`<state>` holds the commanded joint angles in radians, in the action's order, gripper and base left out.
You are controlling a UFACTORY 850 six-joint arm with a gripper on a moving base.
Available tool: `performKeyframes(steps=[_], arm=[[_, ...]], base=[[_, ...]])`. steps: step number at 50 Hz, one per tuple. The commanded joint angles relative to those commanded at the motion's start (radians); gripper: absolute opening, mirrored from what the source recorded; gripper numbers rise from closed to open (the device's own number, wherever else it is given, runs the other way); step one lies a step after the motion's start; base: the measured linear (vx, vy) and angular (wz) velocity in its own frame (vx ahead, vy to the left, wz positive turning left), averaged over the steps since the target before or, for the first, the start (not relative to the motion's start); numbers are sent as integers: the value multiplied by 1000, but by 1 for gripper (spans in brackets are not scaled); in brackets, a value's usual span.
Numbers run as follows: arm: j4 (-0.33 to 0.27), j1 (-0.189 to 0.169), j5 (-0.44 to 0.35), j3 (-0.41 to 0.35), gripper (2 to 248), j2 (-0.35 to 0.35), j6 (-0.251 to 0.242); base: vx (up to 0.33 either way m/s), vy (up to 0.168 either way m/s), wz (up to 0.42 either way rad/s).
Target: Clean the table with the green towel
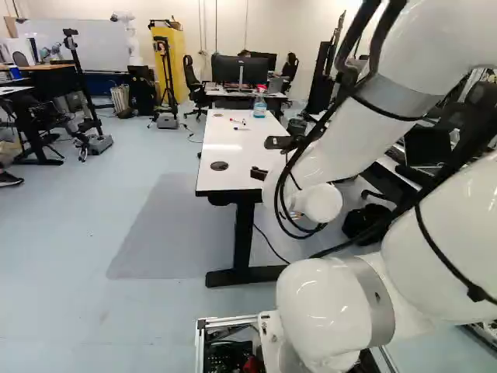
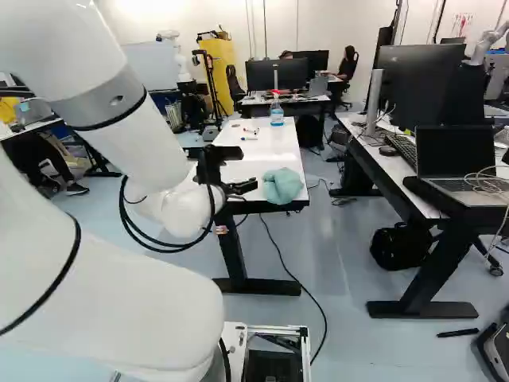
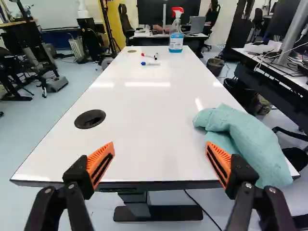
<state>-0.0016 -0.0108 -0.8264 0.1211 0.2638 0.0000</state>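
My gripper is at the near end of the white table; in the wrist view the gripper stands wide open with nothing between its orange pads. The green towel, a crumpled pale teal heap, lies at the near right corner of the tabletop, partly over the edge. One finger stands close in front of the towel's inner side; whether they touch I cannot tell. The left base view shows the gripper too, but the arm hides the towel there.
Several markers and a spray bottle stand or lie toward the table's far end. A round black grommet is set in the near left part. Right of the table is a desk with a laptop. Another robot is far back.
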Motion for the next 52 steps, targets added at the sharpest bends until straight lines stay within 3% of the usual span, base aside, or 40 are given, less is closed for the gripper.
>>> performKeyframes(steps=[21, 52], arm=[[1, 10, -43, -31, 247, 14, 0], [2, 11, -46, -34, 247, 15, 0]], base=[[0, 0, 0], [0, 0, 0]])
